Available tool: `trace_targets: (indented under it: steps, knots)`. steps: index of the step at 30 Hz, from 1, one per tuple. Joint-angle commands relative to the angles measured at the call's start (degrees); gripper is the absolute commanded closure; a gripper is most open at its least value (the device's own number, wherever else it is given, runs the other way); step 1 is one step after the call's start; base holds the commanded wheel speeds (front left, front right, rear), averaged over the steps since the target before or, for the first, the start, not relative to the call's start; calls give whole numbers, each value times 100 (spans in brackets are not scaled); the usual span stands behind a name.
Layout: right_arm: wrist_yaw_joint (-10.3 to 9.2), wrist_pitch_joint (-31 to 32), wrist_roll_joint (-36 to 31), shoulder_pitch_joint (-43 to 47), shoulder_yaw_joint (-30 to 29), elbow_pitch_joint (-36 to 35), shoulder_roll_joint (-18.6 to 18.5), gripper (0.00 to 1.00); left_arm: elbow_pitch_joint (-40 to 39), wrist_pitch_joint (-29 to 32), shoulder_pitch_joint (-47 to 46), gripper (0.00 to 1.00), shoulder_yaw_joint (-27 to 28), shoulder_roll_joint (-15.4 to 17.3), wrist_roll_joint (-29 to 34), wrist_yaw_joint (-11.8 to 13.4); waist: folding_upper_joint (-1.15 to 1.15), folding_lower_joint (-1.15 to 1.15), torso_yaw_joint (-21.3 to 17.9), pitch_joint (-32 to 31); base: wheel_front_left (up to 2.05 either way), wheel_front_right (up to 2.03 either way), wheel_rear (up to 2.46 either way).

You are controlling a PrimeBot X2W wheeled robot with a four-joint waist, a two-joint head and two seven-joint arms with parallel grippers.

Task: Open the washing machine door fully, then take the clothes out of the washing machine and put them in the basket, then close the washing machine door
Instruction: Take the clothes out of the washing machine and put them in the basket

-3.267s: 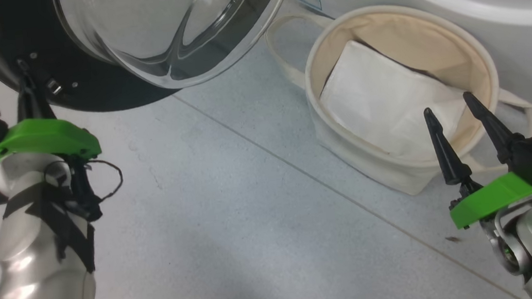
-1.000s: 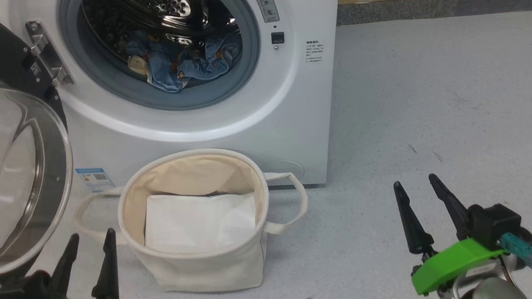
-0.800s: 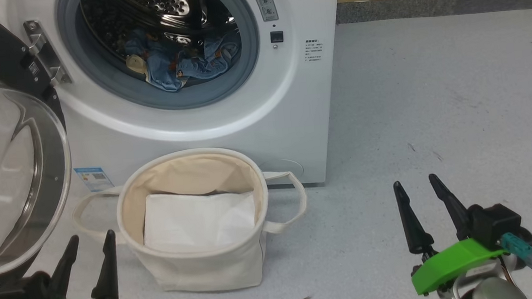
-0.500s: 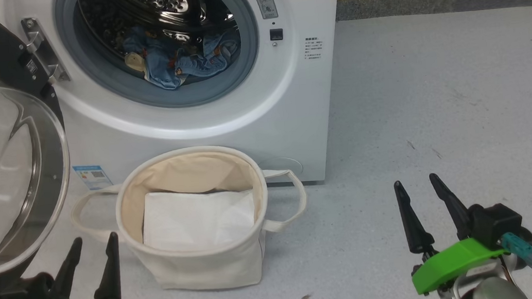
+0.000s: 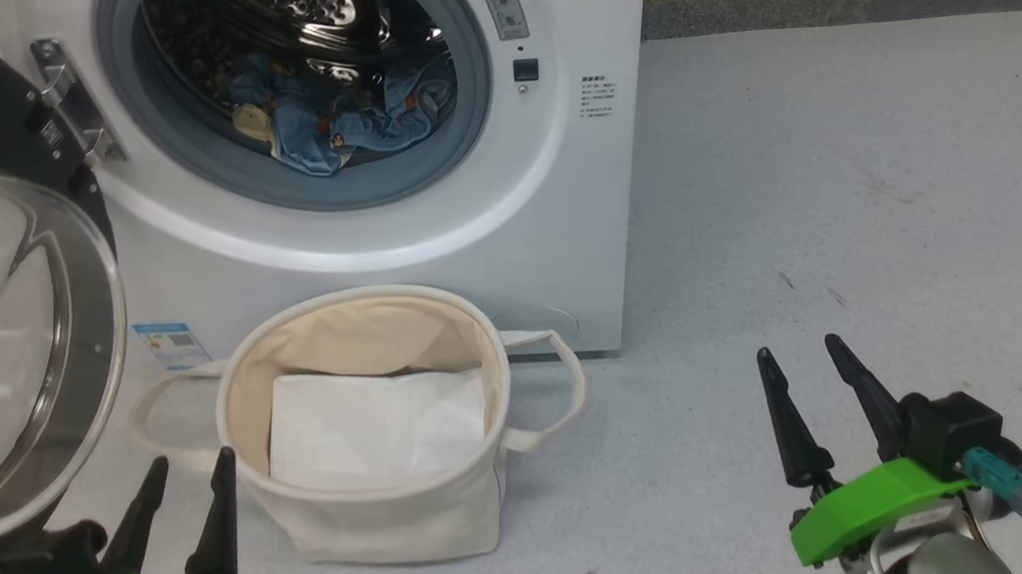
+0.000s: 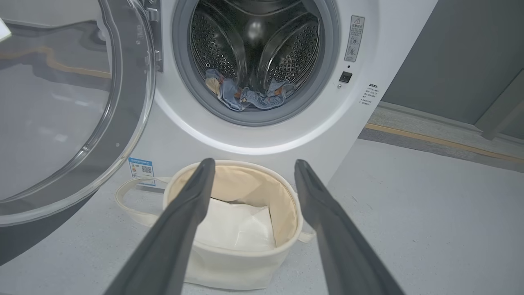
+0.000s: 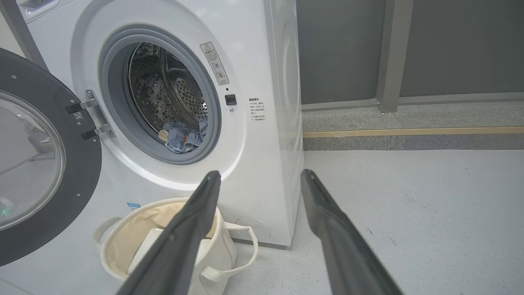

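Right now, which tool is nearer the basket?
The left tool: its tips stand just beside the basket. The right tool is well off to the right, over bare floor.

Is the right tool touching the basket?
Apart. The head view shows the right tool, open, above the floor, with bare floor lying between it and the basket.
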Motion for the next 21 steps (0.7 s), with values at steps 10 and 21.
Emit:
trace_targets:
  steps: [10, 21]
  knots:
    - [42, -71, 38, -112, 88, -188, 14, 0, -109, 16, -463, 0, 75, 170, -64, -25, 0, 0, 35, 44, 200, -201, 1]
    - [42, -71, 26, -146, 120, -199, 2, 0, -67, -249, -551, 0, -226, 94, 259, 139, 0, 0, 23, 113, 178, -177, 0]
